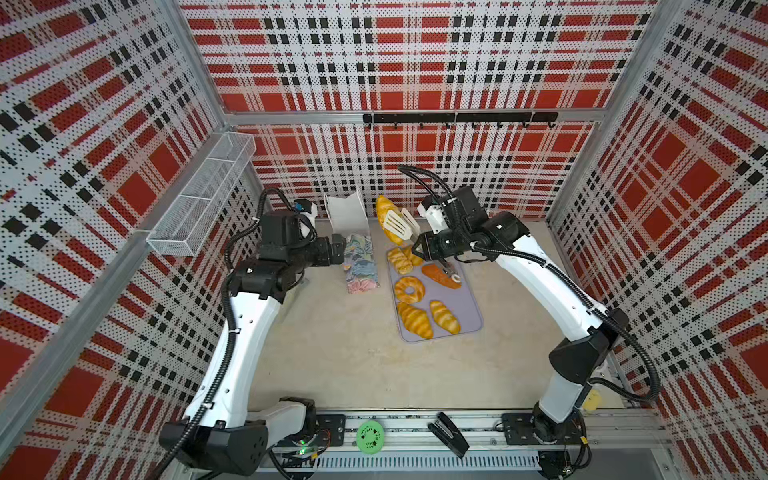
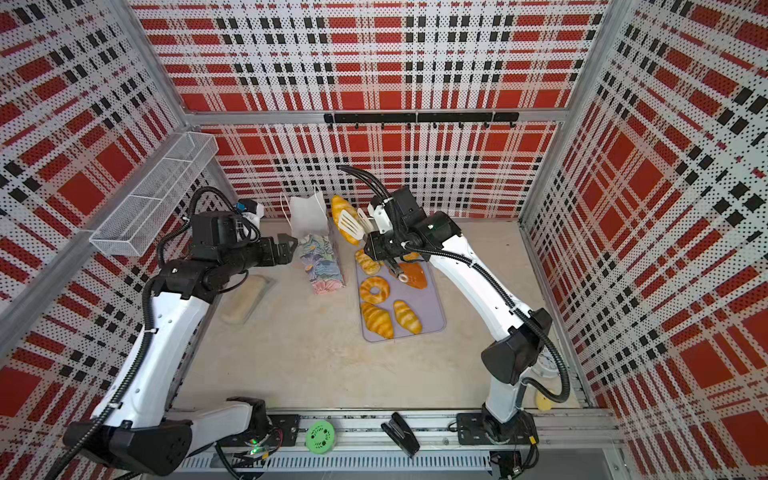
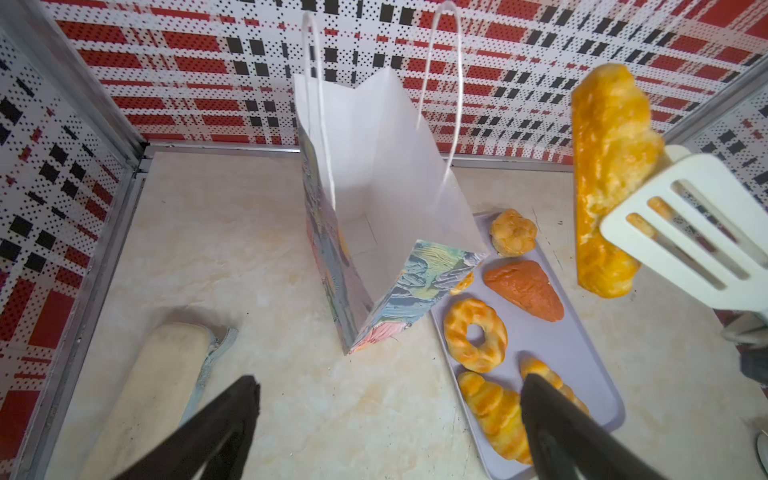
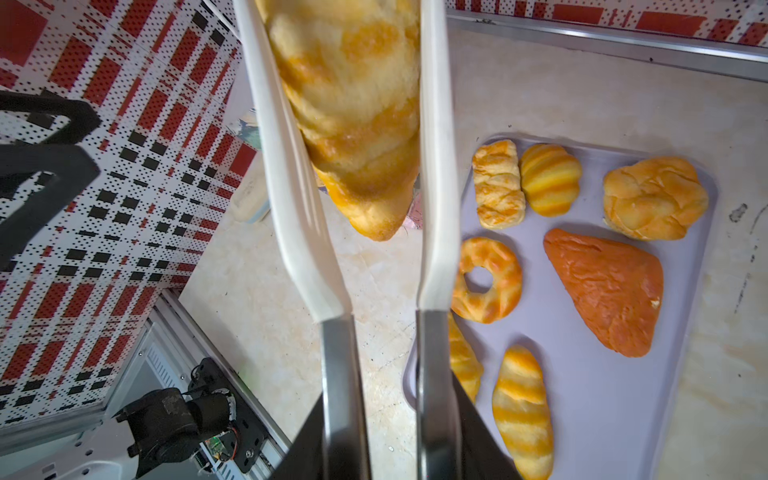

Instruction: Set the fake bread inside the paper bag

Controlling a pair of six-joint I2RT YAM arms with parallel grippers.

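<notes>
The long bread [image 3: 606, 178] hangs in the air, one end down. It is pinched between the white blades of the tongs [image 3: 685, 232], just beside the open mouth of the paper bag [image 3: 374, 166] and not yet over it. The right claw [image 4: 388, 415] is partly closed, squeezing the tongs' steel handles. The bag stands upright on the counter [image 1: 332, 353], and its white inside looks empty. Seven other breads [image 4: 486, 280] lie on the tray [image 4: 582, 395] next to it.

To do this step well, I'd carry the bread sideways until it is centred over the mouth. It should keep pointing downward to slip into the narrow opening, and the squeeze should loosen only once its lower end is inside. A nudge could tip the light bag.

The right arm [image 1: 540, 282] is bent at the elbow, reaching forward and inward. The left arm [image 1: 245, 332] stretches forward with a level forearm. The left claw [image 3: 388, 380] is spread wide and empty beside the bag's flank; I cannot tell whether it touches.
</notes>
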